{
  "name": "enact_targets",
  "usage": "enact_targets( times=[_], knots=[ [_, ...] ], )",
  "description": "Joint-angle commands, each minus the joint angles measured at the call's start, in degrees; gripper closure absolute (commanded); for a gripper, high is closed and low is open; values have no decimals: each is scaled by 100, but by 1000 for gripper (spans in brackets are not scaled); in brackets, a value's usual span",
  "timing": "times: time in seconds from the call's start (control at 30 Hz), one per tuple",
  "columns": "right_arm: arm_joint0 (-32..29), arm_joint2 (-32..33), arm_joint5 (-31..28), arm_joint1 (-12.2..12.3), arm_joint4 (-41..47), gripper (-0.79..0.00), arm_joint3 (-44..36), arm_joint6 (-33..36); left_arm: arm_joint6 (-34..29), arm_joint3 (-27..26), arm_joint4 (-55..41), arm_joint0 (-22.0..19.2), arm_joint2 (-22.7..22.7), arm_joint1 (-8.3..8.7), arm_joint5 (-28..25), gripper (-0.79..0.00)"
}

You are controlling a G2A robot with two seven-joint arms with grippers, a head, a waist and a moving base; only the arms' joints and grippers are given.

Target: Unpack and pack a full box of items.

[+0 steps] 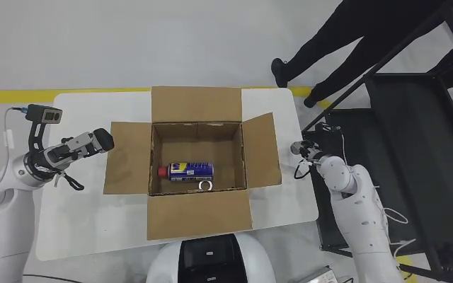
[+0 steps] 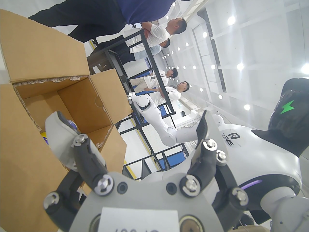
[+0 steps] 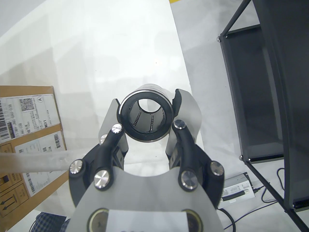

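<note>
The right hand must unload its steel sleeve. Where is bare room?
White table strip beyond the open cardboard box's right flap; both far corners beside its back flap. Crowded: the box's near side, with blue spray can and silvery ring.

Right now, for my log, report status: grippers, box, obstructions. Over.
Left gripper open, empty, beside open brown cardboard box. Right gripper shut on steel cylindrical bearing, at white table edge. Blue-and-yellow spray can lying inside box. Nothing blocking.

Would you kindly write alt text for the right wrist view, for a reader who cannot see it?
The right arm's jaws grip a hollow metal cylinder by its sides, over a white table. A labelled cardboard box lies to one side; a black metal rack stands to the other.
</note>
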Motion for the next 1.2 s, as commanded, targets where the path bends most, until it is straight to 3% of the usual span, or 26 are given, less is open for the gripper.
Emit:
enact_targets(
  times=[0.0,0.37,0.43,0.47,0.83,1.17],
  knots=[
    [136,-113,12,-9,-24,0,212,-33,0,0,0,0,0,0,0,-785],
    [689,-707,289,-62,-471,-3,887,-140,0,0,0,0,0,0,0,-785],
    [714,-761,338,-67,-521,-277,886,-154,0,0,0,0,0,0,0,-785],
    [724,-783,365,-70,-525,-785,874,-145,0,0,0,0,0,0,0,-785],
    [428,-691,528,-62,-350,-785,259,-230,0,0,0,0,0,0,0,-785],
    [-975,-286,928,-41,-541,-785,-2443,-1133,0,0,0,0,0,0,0,-785]
  ],
)
